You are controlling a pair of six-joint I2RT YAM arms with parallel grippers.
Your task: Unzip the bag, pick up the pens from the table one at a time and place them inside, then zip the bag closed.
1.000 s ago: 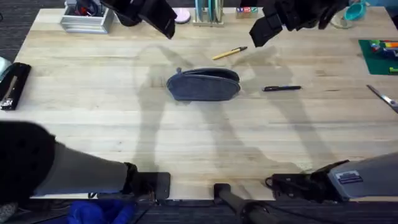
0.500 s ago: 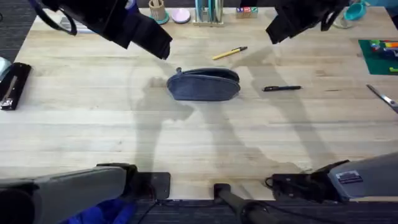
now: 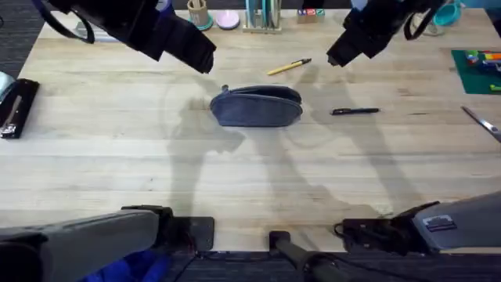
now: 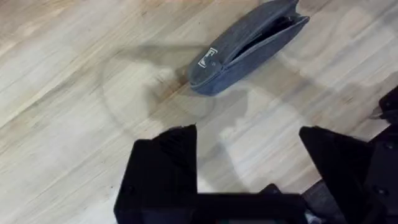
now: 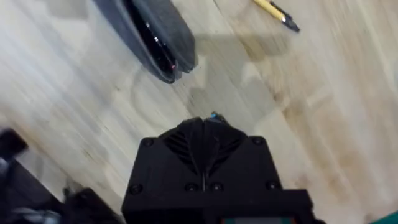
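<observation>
Pouch first: the bag [image 3: 256, 106] lies near the middle of the desk [image 3: 117, 157], its zip gaping along the top, so I judge the unzipping done and the pens not yet loaded. Working left to right, my left pincer [image 4: 249, 162] hangs high over the desk just left of the bag, fingers spread wide with nothing between them. If I bring it down carelessly it could nudge the soft fabric and skew the opening, or press the mouth flat. Beyond the bag, the yellow pen [image 3: 289, 66] lies at a slant toward the far edge, apart from the pouch; being slim and round, it could roll or flick away if a finger lands on one side of it. My right pincer [image 3: 346, 51] hovers near that pen; its fingers read as closed in its wrist camera, so I would need to part them before descending or I will simply push the pen along. Farther right, the black pen [image 3: 355, 111] rests flat beside the bag, well clear of the scissors [image 3: 481, 123] at the desk's right edge.
</observation>
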